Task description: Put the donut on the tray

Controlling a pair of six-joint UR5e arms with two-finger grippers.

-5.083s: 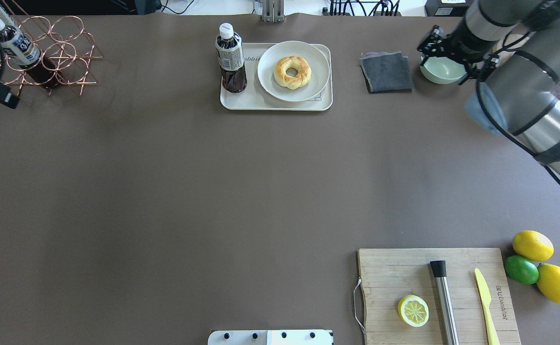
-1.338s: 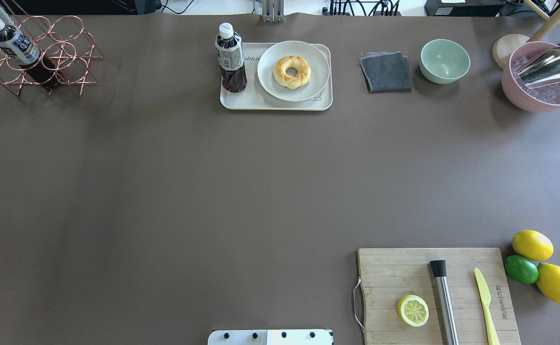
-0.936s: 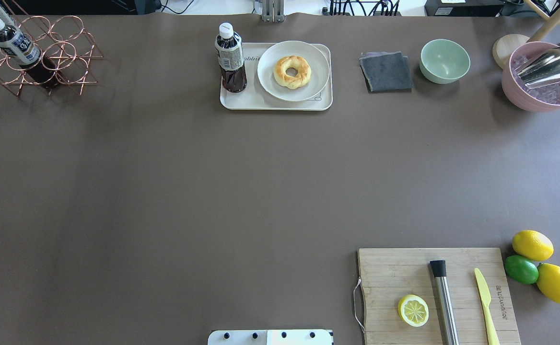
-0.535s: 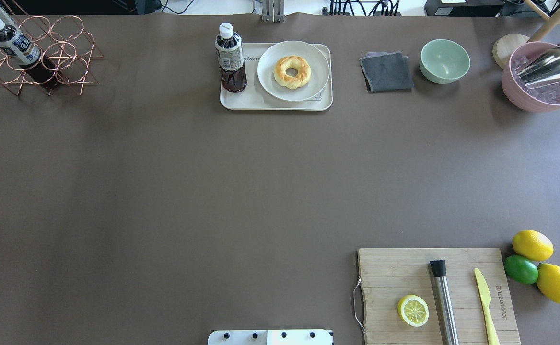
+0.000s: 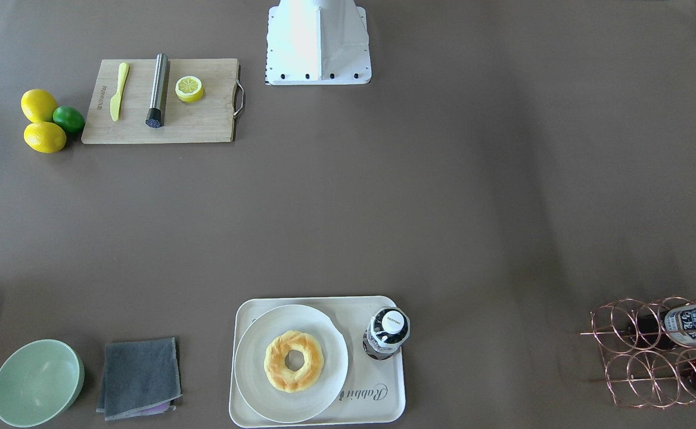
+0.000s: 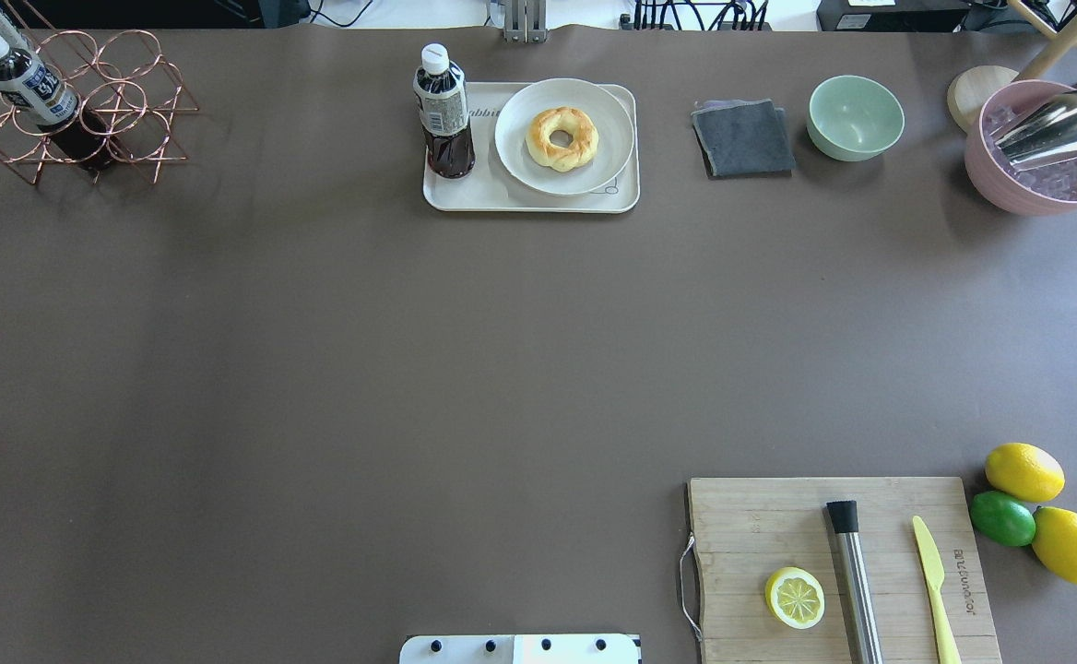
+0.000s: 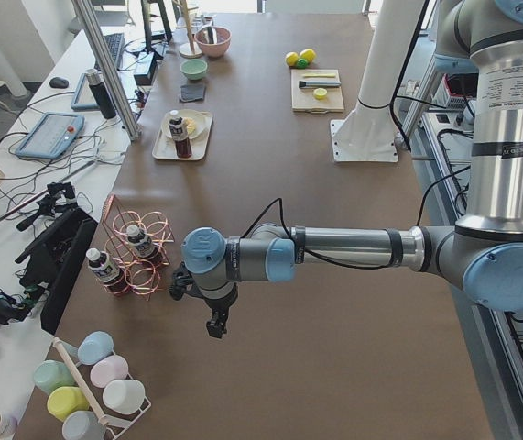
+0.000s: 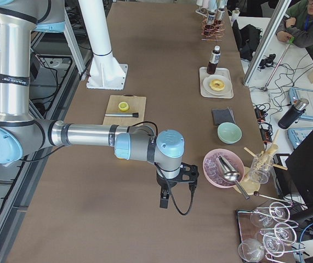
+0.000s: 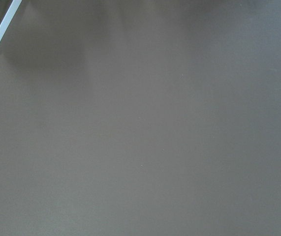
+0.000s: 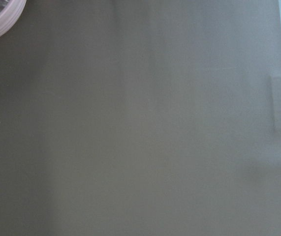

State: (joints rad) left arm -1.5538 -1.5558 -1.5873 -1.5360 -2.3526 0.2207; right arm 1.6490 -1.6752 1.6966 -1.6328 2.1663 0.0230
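donut (image 6: 562, 138) is left on the tray's (image 6: 502, 198) plate (image 6: 520, 161)
right gripper (image 8: 165, 197) is now pulled far from it; both grippers are wide open

Long brown table (image 6: 317, 369); white workbench (image 7: 0, 261) alongside, aluminium post (image 7: 107, 69); even light.

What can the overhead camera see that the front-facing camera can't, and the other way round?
Only the overhead exterior view shows the pink bowl with its metal scoop and the round wooden disc next to it. Only the exterior front-facing view shows the robot's white post standing up from its base. Both show the donut on the white plate, which sits on the tray along with a bottle.
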